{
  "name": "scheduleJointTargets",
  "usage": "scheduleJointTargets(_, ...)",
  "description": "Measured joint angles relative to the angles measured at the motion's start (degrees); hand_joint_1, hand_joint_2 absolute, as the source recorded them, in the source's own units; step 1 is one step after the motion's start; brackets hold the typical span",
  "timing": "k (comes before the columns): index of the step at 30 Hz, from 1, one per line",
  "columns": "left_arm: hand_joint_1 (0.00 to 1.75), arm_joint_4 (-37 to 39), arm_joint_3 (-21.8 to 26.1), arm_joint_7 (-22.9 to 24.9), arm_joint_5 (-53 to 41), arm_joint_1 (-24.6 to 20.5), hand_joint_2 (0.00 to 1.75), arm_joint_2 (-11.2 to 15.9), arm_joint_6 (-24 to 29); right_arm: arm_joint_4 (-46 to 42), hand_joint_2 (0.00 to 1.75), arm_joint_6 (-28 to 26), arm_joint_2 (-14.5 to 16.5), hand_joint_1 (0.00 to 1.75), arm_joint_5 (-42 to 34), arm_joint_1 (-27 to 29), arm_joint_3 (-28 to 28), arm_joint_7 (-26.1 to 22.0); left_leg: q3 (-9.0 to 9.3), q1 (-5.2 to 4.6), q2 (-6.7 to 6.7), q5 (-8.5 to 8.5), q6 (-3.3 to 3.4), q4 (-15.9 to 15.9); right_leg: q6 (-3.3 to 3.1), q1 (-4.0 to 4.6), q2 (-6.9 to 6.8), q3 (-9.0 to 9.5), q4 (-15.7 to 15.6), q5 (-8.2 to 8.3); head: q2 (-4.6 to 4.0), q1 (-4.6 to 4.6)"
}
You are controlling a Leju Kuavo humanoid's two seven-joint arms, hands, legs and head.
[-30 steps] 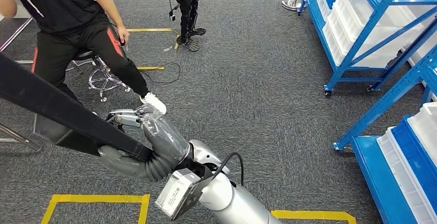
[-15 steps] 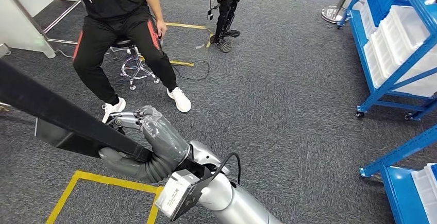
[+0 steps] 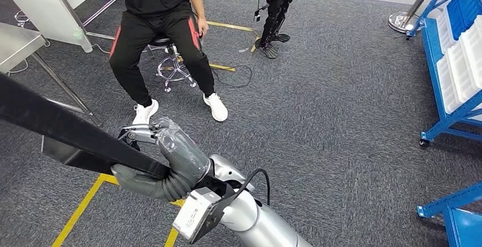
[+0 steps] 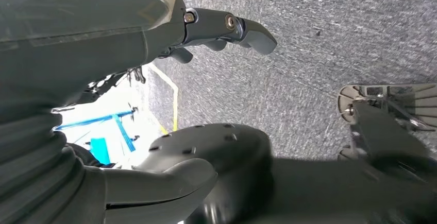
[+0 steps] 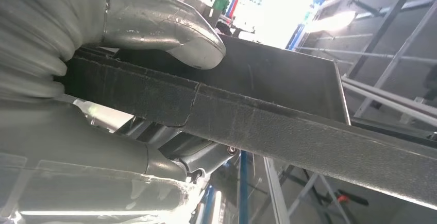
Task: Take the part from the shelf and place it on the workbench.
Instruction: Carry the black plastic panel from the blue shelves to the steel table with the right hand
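The robot's right hand (image 3: pixel 165 156) holds the part (image 3: pixel 68 130), a long flat black piece with a folded edge, out in front of its body, well above the grey carpet (image 3: pixel 341 122). The part runs slantwise from the far left down to the hand, and the grey thumb wraps under it while the darker fingers (image 3: pixel 136 132) lie along its upper far side, so the piece sits clamped between them near its lower end. From the right wrist the same hold shows close up: the thumb (image 5: pixel 170 36) presses on the broad face of the part (image 5: pixel 288 126) and the rest of the hand closes against its edge. The left hand (image 4: pixel 129 44) hangs beside the robot's body over the carpet, its dark fingers (image 4: pixel 232 28) stretched out and apart from the thumb (image 4: pixel 160 183), holding nothing. A person (image 3: pixel 153 25) in black sits on a stool (image 3: pixel 170 65) ahead of the robot, next to a desk (image 3: pixel 23 37) at the left. Another dark robot (image 3: pixel 275 3) stands further back, and blue shelving (image 3: pixel 455 59) with white bins lines the right side.
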Motion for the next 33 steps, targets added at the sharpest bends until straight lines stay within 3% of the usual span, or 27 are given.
scheduleJointTargets(2,0.0,-0.02,0.0,0.0,-0.15,-0.39,1.75,-0.04,-0.01,0.0,1.75,-0.01,-0.1,1.75,-0.01,0.01,-0.05,-0.04,1.48,-0.54,0.95,0.43,0.63,-3.0,0.54,0.34,-0.89,0.13,0.0,-0.31,0.0,0.08)
scheduleJointTargets(4,0.0,-0.02,-0.01,0.0,-0.35,-0.55,1.75,-0.1,-0.02,-0.01,1.75,-0.03,-0.15,1.75,-0.06,0.07,-0.09,-0.1,1.56,-0.67,-0.43,0.52,1.33,-3.28,1.11,0.51,-1.83,0.37,-0.12,-0.6,0.0,0.12)
scheduleJointTargets(6,0.0,-0.03,0.0,0.0,-0.66,-0.54,1.75,-0.3,-0.04,-0.03,1.75,-0.12,-0.27,1.75,-0.25,0.03,-0.21,-0.22,2.17,-0.42,-1.58,0.87,2.02,-3.96,1.53,0.46,-0.7,0.1,1.32,-1.61,0.0,0.08)
scheduleJointTargets(9,0.0,-0.04,-0.01,0.0,-1.29,-1.01,1.75,-0.76,-0.01,-0.03,1.75,-0.21,-1.14,1.75,-0.81,0.28,-0.65,-0.52,2.52,-0.14,-3.48,1.13,2.68,-4.3,1.19,0.21,2.63,-4.66,10.99,-5.58,0.0,0.1)
scheduleJointTargets(11,0.0,-0.04,-0.04,0.0,-1.55,-1.27,1.75,-1.2,0.11,-0.03,1.75,-0.04,-1.95,1.75,-1.15,0.6,-1.11,-0.57,2.5,-0.14,-5.05,1.12,2.74,-4.26,1.43,0.13,3.15,-7.57,15.78,-6.56,0.0,0.11)
scheduleJointTargets(12,0.0,-0.05,-0.07,0.0,-1.68,-1.3,1.75,-1.41,0.22,-0.1,1.75,0.08,-2.29,1.75,-1.29,0.67,-1.33,-0.6,2.53,-0.13,-5.81,1.1,2.71,-4.22,1.87,0.08,3.32,-7.55,15.07,-5.7,0.0,0.11)
scheduleJointTargets(13,0.0,-0.05,-0.13,0.0,-1.81,-1.3,1.75,-1.58,0.35,-0.21,1.75,0.19,-2.56,1.75,-1.42,0.68,-1.48,-0.62,2.57,-0.12,-6.51,1.07,2.65,-4.17,2.39,-0.02,3.6,-6.43,12.2,-4.14,0.0,0.11)
scheduleJointTargets(15,0.0,-0.1,-0.24,0.0,-2.1,-1.36,1.75,-1.86,0.53,-0.59,1.75,0.32,-3.09,1.75,-1.67,0.67,-1.63,-0.69,2.49,-0.23,-7.84,0.89,2.29,-3.87,3.14,-0.44,5.53,-3.12,4.45,-0.8,0.0,0.11)
scheduleJointTargets(17,0.0,-0.15,-0.29,0.0,-2.28,-1.43,1.75,-1.97,0.5,-0.83,1.75,0.37,-3.7,1.75,-1.84,0.7,-1.74,-0.77,2.24,-0.31,-8.89,0.73,1.67,-3.63,2.69,-0.69,6.85,-1.27,0.5,0.71,0.0,0.08)
scheduleJointTargets(19,0.0,-0.16,-0.31,0.0,-2.35,-1.41,1.75,-1.96,0.27,-0.88,1.75,0.25,-4.19,1.75,-1.93,0.72,-1.94,-0.89,2.02,-0.04,-9.69,0.73,0.94,-3.7,1.64,-0.57,6.21,-0.98,0.17,0.96,0.0,0.04)
scheduleJointTargets(20,0.0,-0.15,-0.33,0.0,-2.4,-1.35,1.75,-1.93,0.12,-0.9,1.75,0.15,-4.31,1.75,-1.97,0.71,-2.03,-0.95,1.9,0.1,-9.42,0.58,0.62,-3.52,1.26,-0.56,5.81,-0.87,0.05,1.05,0.0,0.03)
scheduleJointTargets(22,0.0,-0.13,-0.42,0.01,-2.6,-1.38,1.75,-1.94,-0.13,-1.04,1.75,-0.07,-4.39,1.75,-1.98,0.68,-2.11,-1.1,0.62,0.15,-6.92,-1.11,0.02,-0.8,0.45,-0.68,4.88,-0.6,-0.21,1.13,0.0,-0.09)
scheduleJointTargets(24,0.0,-0.14,-0.65,0.01,-2.87,-1.56,1.75,-2.03,-0.26,-1.21,1.75,-0.25,-4.65,1.75,-1.98,0.74,-2.16,-1.23,-2.76,0.22,-3.97,-4.45,-0.38,5.93,-0.12,-0.47,3.74,-0.45,-0.25,0.94,0.0,-0.2)
scheduleJointTargets(26,0.0,-0.15,-0.84,0.01,-3.18,-1.67,1.75,-2.09,-0.41,-1.27,1.75,-0.37,-5.07,1.75,-1.98,0.95,-2.18,-1.26,-5.77,0.4,-3.1,-6.16,-0.6,11.36,-0.43,-0.24,2.46,-0.39,-0.24,0.75,0.0,-0.21)
scheduleJointTargets(27,0.0,-0.15,-0.89,0.01,-3.31,-1.68,1.75,-2.1,-0.48,-1.27,1.75,-0.42,-5.21,1.75,-1.97,1.05,-2.2,-1.24,-5.93,0.42,-2.91,-5.56,-0.59,11.42,-0.51,-0.17,1.88,-0.34,-0.23,0.67,0.0,-0.21)
scheduleJointTargets(28,0.0,-0.16,-0.95,0.01,-3.45,-1.71,1.75,-2.1,-0.56,-1.33,1.75,-0.49,-5.3,1.75,-1.95,1.12,-2.22,-1.21,-4.9,0.41,-2.58,-4.04,-0.47,9.32,-0.52,-0.11,1.35,-0.25,-0.23,0.58,0.0,-0.21)
scheduleJointTargets(30,0.0,-0.18,-1.15,0.0,-3.75,-2.01,1.75,-2.08,-0.63,-1.75,1.75,-0.73,-5.36,1.75,-1.89,1.19,-2.28,-1.06,-0.89,0.01,-0.4,-0.7,0.16,1.91,-0.31,0.19,0.38,0.0,-0.21,0.31,0.0,-0.21)
scheduleJointTargets(32,0.0,-0.26,-1.35,0.0,-4.06,-2.63,1.75,-2.07,-0.76,-2.35,1.75,-0.99,-5.49,1.75,-1.79,1.27,-2.41,-0.84,1.52,-0.58,1.28,0.56,0.91,-2.73,0.16,0.6,-0.59,0.15,-0.19,0.01,0.0,-0.16)
scheduleJointTargets(33,0.0,-0.33,-1.42,-0.01,-4.19,-2.9,1.75,-2.08,-0.89,-2.57,1.75,-1.07,-5.57,1.75,-1.73,1.35,-2.46,-0.75,1.58,-0.87,1.17,0.39,1.18,-3.17,0.4,0.72,-1.13,0.21,-0.23,-0.1,0.0,-0.13)
